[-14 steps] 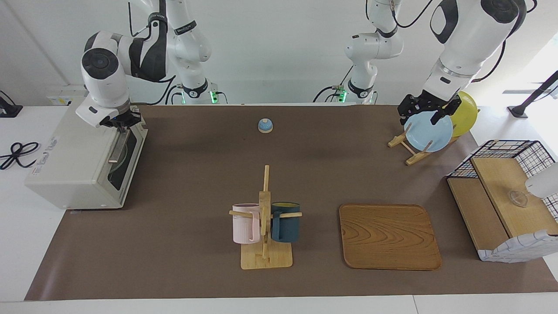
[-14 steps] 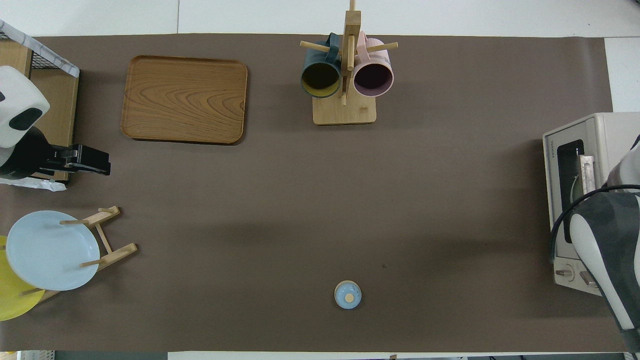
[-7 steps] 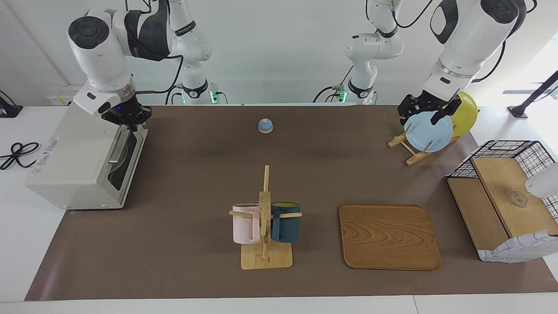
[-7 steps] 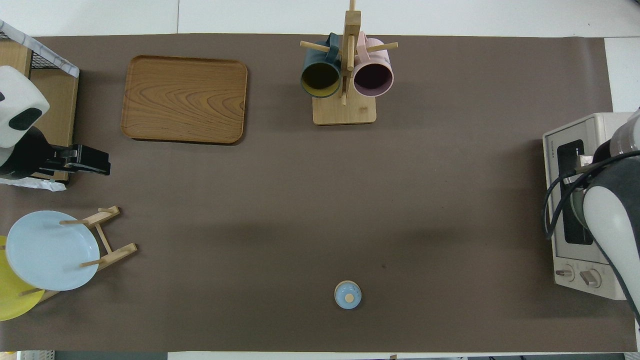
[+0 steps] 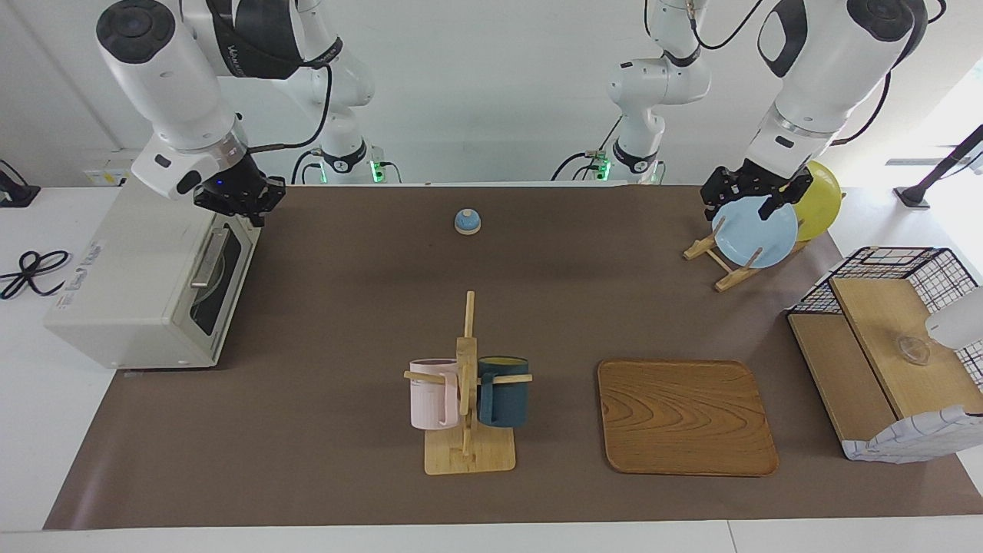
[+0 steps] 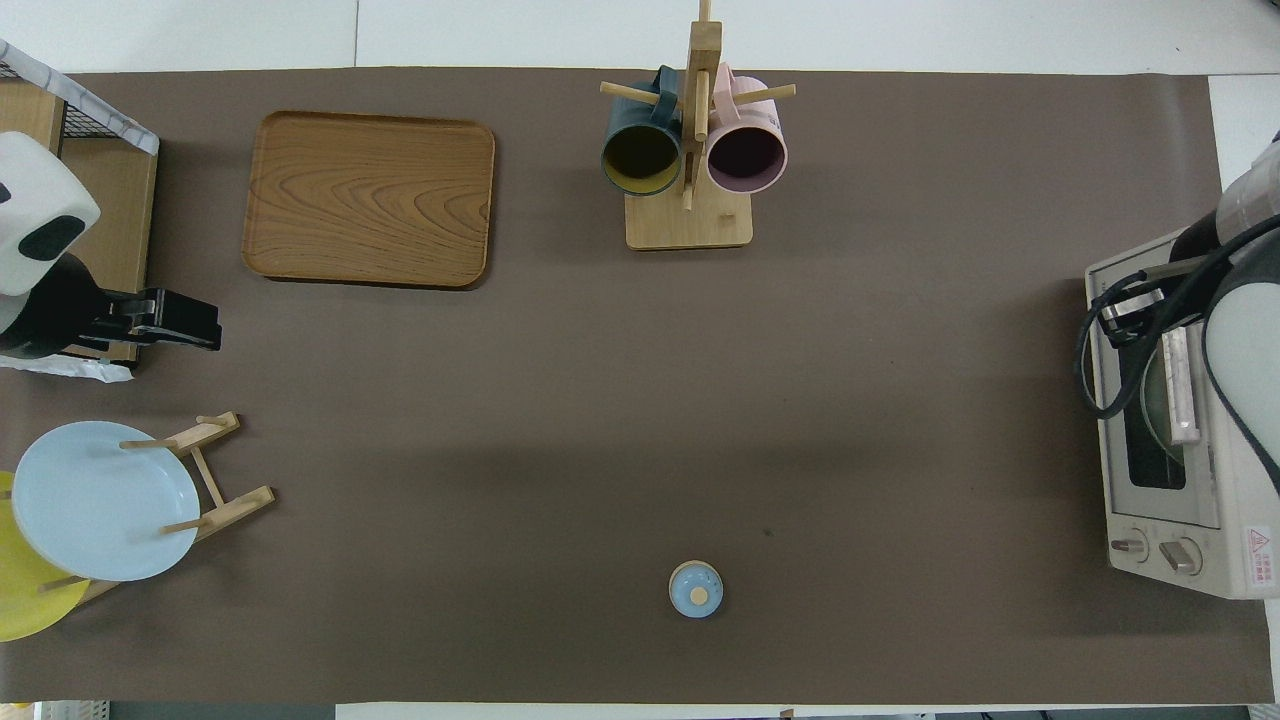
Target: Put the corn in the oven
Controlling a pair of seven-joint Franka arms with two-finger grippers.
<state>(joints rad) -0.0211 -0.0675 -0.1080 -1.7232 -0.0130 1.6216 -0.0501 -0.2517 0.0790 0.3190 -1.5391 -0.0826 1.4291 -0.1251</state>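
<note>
At the left edge of the facing view, on the worktop (image 5: pixel 322 322), sits the oven (image 5: pixel 130 284): a boxy cream-white toaster oven with a dark glass door, shut, a metal bar handle across it and two knobs low on its front panel. Something round and pale shows dimly through the glass; no corn can be made out anywhere. Raised over the oven's upper corner hangs the right hand (image 5: pixel 239 198); I cannot tell whether it is open or closed. Toward the upper right of that view, the left hand (image 5: pixel 756 196) hovers above a blue plate (image 5: pixel 754 232) standing in a wooden rack, its fingers spread and holding nothing.
</note>
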